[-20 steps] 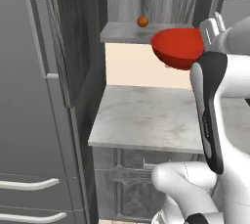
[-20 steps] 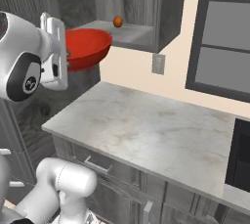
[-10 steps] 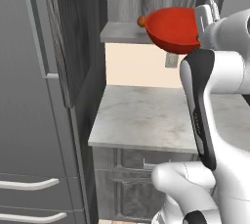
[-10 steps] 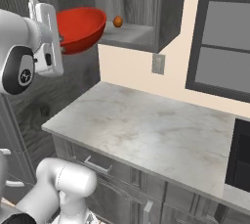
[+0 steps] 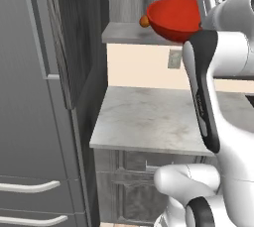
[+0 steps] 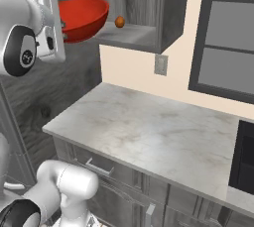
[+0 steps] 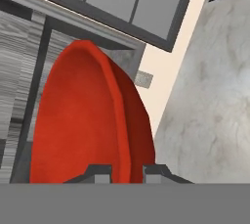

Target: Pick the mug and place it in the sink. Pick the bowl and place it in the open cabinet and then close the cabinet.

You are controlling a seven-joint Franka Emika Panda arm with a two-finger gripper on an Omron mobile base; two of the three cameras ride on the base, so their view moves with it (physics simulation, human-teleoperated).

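Bowl [image 5: 174, 17] sits high in the air at the mouth of the open cabinet [image 6: 130, 33], carried by your gripper [image 7: 127, 171], whose two fingertips pinch its rim between them, closed down onto it. You have one small orange ball [image 6: 119, 21] on the cabinet shelf just beyond the bowl; in the left base view it peeks out at the bowl's left edge, touching or nearly so, while the right base view shows a clear gap between the two. Below, you have one marble counter [image 6: 149, 137], and one wall outlet [image 6: 160, 64] on the cream wall above it. The left base view gives you the tall dark grey unit [image 5: 30, 97] with its bar handle, close on the left. The right base view adds a grey-paned window [image 6: 228, 32]. Your hand view looks into the bowl at a slant.
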